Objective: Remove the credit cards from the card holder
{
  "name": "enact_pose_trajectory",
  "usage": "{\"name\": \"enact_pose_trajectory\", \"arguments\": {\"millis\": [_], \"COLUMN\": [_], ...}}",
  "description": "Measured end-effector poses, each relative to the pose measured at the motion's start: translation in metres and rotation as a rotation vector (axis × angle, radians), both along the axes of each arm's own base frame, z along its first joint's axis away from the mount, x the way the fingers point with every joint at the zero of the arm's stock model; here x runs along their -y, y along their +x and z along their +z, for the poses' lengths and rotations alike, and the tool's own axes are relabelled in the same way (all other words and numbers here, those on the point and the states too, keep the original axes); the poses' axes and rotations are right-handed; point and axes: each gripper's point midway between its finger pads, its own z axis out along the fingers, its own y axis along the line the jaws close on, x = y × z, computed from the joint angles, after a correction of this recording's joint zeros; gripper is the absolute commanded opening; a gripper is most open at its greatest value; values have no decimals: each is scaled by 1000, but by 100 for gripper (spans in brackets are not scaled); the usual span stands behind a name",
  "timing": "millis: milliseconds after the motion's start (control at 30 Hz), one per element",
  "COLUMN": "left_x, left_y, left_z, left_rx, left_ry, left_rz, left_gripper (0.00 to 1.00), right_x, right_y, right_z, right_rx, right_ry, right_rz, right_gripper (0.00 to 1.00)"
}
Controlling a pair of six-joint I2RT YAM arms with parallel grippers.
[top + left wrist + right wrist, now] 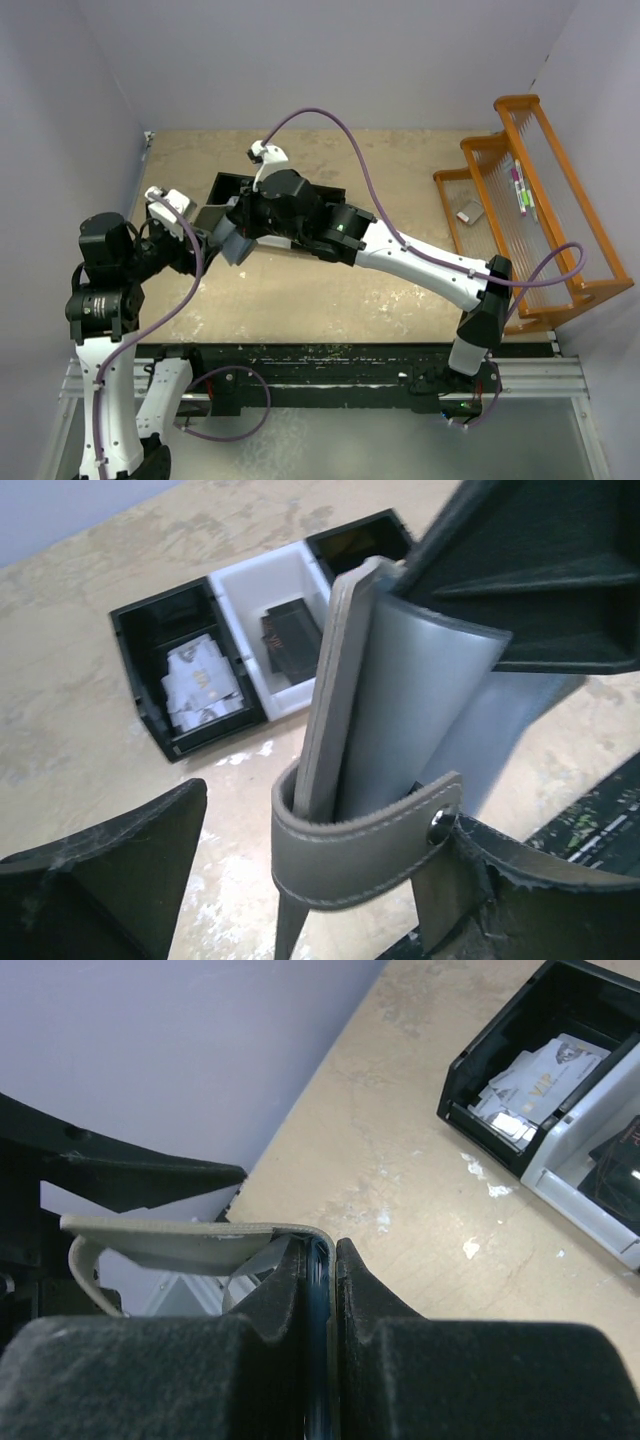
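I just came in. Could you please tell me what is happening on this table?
Two robot arms are working on a grey card holder. The right claw is shut on one edge of it and holds it up off the table. The left claw is open on either side of the holder's strapped end and grips nothing. Some silver cards and a black card already lie in separate compartments of the tray behind.
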Motion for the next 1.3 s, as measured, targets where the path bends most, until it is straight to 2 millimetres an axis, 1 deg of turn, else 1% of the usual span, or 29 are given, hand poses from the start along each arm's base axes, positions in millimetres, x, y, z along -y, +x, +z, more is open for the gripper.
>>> {"name": "enact_pose_trajectory", "arguments": {"millis": [67, 167, 333, 467, 667, 767, 900, 967, 1067, 1167, 1267, 1300], "left_x": [-8, -21, -38, -43, -47, -40, -18, -8, 5, 13, 22, 25], "left_y": [5, 10, 9, 9, 11, 12, 10, 7, 2, -3, -10, -13], "left_z": [-1, 1, 14, 17, 13, 17, 26, 27, 24, 19, 17, 17], "left_rx": [10, 39, 109, 106, 55, 31, -17, -49, -111, -163, -213, -229], "left_ry": [22, 59, 97, 87, 60, 26, -50, -82, -126, -157, -188, -199], "left_rz": [43, 117, 217, 264, 304, 282, 180, 126, 58, 12, -36, -54], "left_gripper": [76, 71, 68, 68, 68, 68, 70, 70, 69, 65, 65, 67], "right_x": [1, 4, 6, 7, 11, 15, 23, 26, 30, 30, 30, 31], "right_y": [1, 3, 4, 2, -8, -15, -27, -29, -30, -30, -32, -33], "right_z": [-2, -5, -6, -11, -22, -23, -14, -9, -3, -2, -1, -1], "right_rx": [1, 1, 2, -1, -18, -19, -8, 1, 10, 13, 16, 17], "right_ry": [-9, -26, -32, -41, -38, -19, 31, 52, 71, 89, 109, 117], "right_rz": [-10, -28, -36, -27, 8, 33, 74, 81, 94, 110, 137, 147], "right_gripper": [0, 0, 0, 0, 0, 0, 0, 0, 0, 0, 0, 0]}}
